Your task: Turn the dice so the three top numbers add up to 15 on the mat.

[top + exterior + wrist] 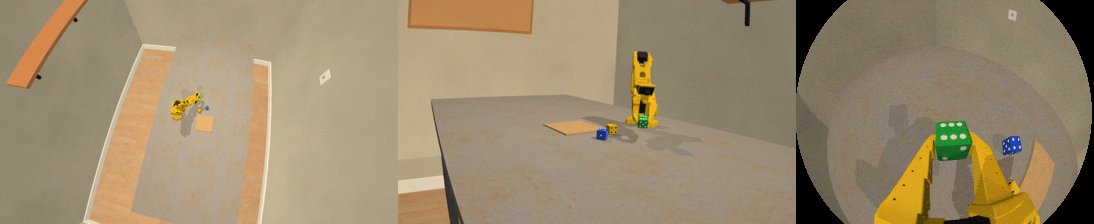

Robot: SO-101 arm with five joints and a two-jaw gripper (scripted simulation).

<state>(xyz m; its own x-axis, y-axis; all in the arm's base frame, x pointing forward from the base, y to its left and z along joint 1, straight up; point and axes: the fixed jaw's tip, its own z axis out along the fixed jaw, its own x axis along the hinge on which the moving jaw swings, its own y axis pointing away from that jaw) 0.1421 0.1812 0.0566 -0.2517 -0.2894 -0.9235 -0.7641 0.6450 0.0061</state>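
Wrist view: the pincer [200, 97] [643, 117] [953, 142] grips a green die [201, 96] [643, 121] [952, 140]; the wooden mat [204, 123] [573, 127] [1039, 175] lies to its right, beyond the blue die [206, 107] [602, 134] [1012, 145].

Pips on all three dice too small to read from the top. Yellow die [199, 110] [611, 129] [1013, 187] — mostly behind the hand [201, 97] [643, 117] [953, 145] in the wrist view. Mat [204, 123] [572, 127] [1039, 172] partly covered there too. Surface [195, 163] [574, 170] [946, 80] runs off the exterior view's edge — underside of green die [200, 96] [643, 121] [952, 141] hidden.
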